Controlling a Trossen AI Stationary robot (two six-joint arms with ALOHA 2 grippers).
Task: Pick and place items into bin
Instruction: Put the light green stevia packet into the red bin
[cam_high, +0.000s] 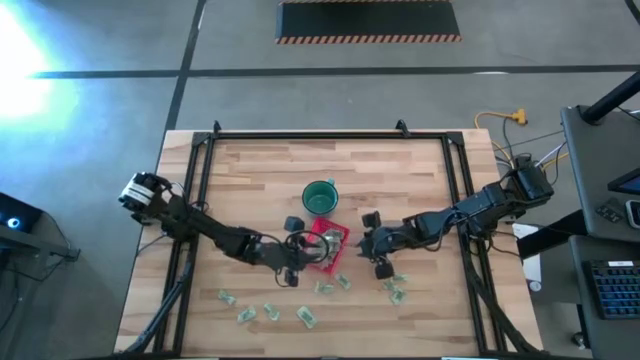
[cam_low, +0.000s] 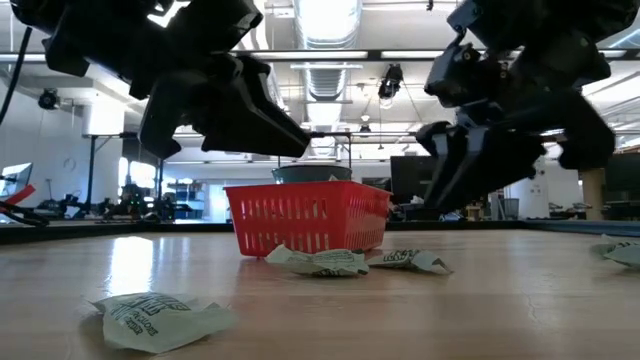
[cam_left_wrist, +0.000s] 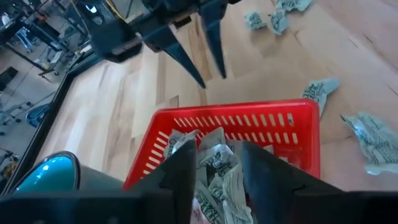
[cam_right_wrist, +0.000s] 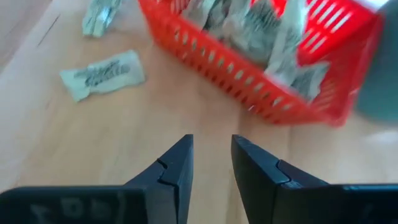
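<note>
Wrapped items (cam_low: 155, 318) litter the surface (cam_low: 500, 300); left gripper (cam_left_wrist: 216, 168) hangs released over the bin (cam_left_wrist: 249, 121), right gripper (cam_right_wrist: 211, 162) released beside it.

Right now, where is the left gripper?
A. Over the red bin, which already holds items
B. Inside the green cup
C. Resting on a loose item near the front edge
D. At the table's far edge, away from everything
A: in the left wrist view the left gripper hangs open right above the bin, with items lying inside it.

Red bin (cam_high: 328, 243) holds wrapped items (cam_left_wrist: 217, 171) (others scattered nearby).
</note>
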